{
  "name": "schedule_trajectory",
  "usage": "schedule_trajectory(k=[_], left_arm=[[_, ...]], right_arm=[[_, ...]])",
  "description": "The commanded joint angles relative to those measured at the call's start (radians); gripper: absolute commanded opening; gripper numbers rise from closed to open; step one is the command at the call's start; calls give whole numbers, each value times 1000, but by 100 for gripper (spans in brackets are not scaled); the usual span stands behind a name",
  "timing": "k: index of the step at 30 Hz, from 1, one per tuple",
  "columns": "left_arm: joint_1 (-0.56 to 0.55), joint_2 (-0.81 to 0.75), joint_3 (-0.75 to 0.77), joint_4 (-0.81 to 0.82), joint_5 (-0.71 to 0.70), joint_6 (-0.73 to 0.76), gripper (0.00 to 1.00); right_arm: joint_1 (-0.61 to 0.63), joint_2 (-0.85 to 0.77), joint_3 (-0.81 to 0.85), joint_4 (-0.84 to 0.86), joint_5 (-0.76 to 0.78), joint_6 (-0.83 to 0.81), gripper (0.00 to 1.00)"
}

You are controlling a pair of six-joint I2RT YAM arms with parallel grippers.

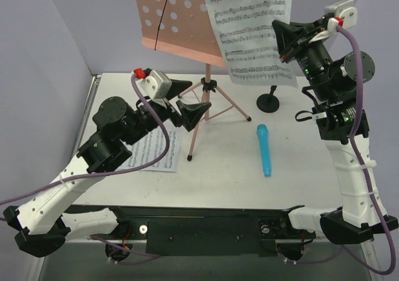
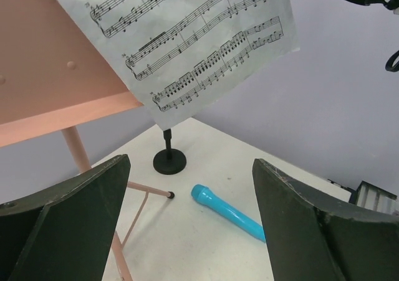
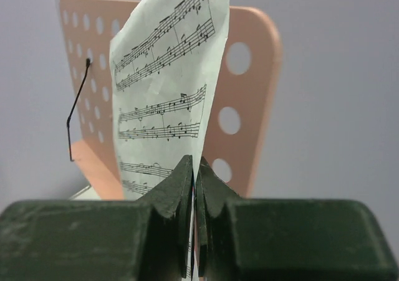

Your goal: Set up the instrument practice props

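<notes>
The pink perforated music stand (image 1: 171, 16) is upright on its tripod legs (image 1: 206, 109) at the table's back middle. My right gripper (image 1: 288, 41) is shut on the right edge of a sheet-music page (image 1: 249, 25), held in the air beside the stand's desk; the page (image 3: 162, 100) and stand (image 3: 246, 106) show in the right wrist view. The second page (image 1: 149, 151) lies flat under my left arm. My left gripper (image 1: 187, 100) is open and empty by the tripod. The blue microphone (image 1: 264, 149) lies on the table, and the black mic stand (image 1: 269, 100) is behind it.
The white table (image 1: 224, 181) has grey walls at the back and left. In the left wrist view the microphone (image 2: 227, 211) and the mic stand base (image 2: 169, 161) lie ahead between the fingers (image 2: 68, 219), with a tripod foot (image 2: 169, 195) beside them.
</notes>
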Motion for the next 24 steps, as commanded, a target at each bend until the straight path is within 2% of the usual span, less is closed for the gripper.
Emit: schedule_trajectory(k=[1,9,12,17,24], left_arm=[[51,64,117,47,5,0,91],[155,214,280,71,97,-52,90],[171,262,326,71,120,-52,90],[182,348,383,174,166,-82,89],[182,512,541,165,198,-139,89]], right_arm=[[-105,14,25,242,-82,165,0],[-240,-24,-89,484,-73,288,0],[-287,-45,-125,503,-74,321,0],[-338,-91,-211,554,-68,346,0],[-409,-136,-265,566,-85,366,0]])
